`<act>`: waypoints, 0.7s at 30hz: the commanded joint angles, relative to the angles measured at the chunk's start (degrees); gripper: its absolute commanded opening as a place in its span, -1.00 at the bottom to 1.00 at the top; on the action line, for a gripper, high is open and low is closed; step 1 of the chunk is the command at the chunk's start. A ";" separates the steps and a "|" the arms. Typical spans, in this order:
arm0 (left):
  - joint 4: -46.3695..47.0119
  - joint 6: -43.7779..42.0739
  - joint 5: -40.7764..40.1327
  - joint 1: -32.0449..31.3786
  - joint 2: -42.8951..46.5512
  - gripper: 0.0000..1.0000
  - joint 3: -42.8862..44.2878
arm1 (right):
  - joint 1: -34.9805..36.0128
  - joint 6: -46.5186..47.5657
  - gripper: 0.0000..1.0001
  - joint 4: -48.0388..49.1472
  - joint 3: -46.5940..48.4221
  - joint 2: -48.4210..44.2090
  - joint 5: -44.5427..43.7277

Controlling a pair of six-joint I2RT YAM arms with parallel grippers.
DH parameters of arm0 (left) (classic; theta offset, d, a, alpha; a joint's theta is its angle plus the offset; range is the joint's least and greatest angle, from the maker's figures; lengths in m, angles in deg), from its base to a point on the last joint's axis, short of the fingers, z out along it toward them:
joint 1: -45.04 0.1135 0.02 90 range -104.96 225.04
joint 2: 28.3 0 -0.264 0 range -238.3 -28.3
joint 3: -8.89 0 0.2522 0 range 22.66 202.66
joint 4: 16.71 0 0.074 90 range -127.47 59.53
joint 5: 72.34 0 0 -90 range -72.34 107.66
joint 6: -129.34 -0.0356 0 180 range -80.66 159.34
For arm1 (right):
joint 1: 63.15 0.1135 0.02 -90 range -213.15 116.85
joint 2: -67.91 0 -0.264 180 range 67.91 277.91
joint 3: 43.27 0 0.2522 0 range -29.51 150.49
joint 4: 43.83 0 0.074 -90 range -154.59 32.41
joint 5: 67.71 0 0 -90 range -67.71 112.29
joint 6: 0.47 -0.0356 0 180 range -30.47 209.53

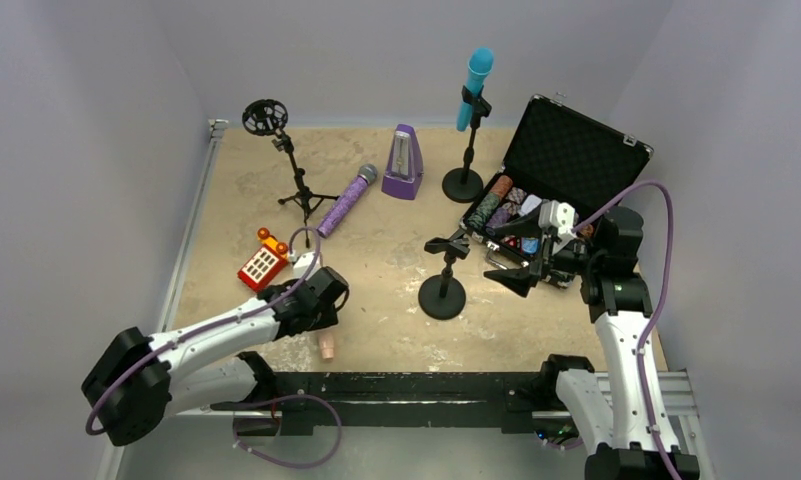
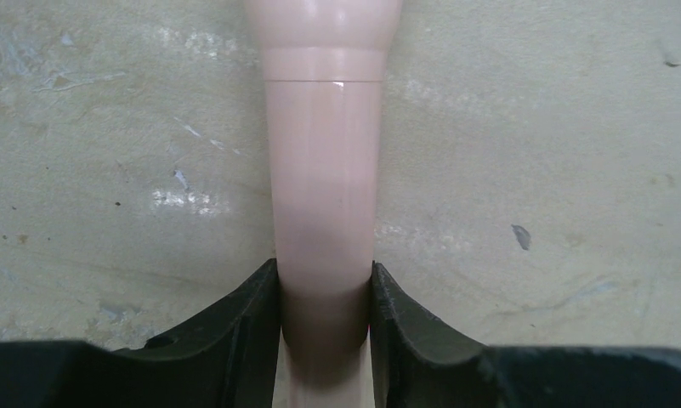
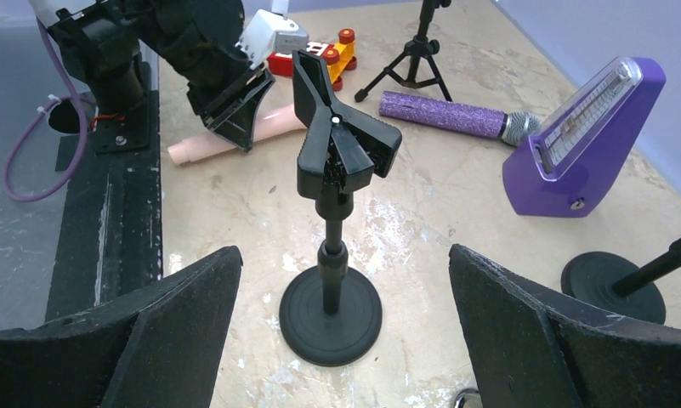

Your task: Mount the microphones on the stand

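My left gripper [image 1: 319, 315] is shut on the pale pink microphone [image 1: 326, 346] at the table's near edge; the jaws clamp its handle [image 2: 324, 170], which lies low on or just above the tabletop. It also shows in the right wrist view [image 3: 192, 151]. My right gripper [image 1: 521, 280] is open and empty, its jaws wide and pointing at a black round-base stand with an empty clip [image 1: 443, 290] [image 3: 337, 144], still beyond the fingertips. The cyan-blue microphone [image 1: 476, 80] sits clipped in the back stand [image 1: 463, 182]. The glittery purple microphone [image 1: 346, 200] [image 3: 456, 115] lies flat on the table.
A tripod stand with an empty round shock mount [image 1: 276, 125] stands back left. A purple metronome [image 1: 404, 162] [image 3: 587, 144] stands at the back middle. An open black case [image 1: 566, 160] with small items is on the right. A red toy [image 1: 261, 265] lies near my left gripper.
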State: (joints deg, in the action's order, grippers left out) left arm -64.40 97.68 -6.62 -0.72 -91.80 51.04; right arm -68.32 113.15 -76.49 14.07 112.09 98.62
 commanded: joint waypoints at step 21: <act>42.07 -52.23 42.87 0.27 28.42 -1.00 1.84 | 0.24 34.17 0.91 -40.11 24.06 9.39 2.62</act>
State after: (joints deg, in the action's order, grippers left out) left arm -34.00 52.46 27.66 -0.72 -59.63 48.26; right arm -68.47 137.13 -104.25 30.46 118.96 99.98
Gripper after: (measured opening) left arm 0.412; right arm 0.953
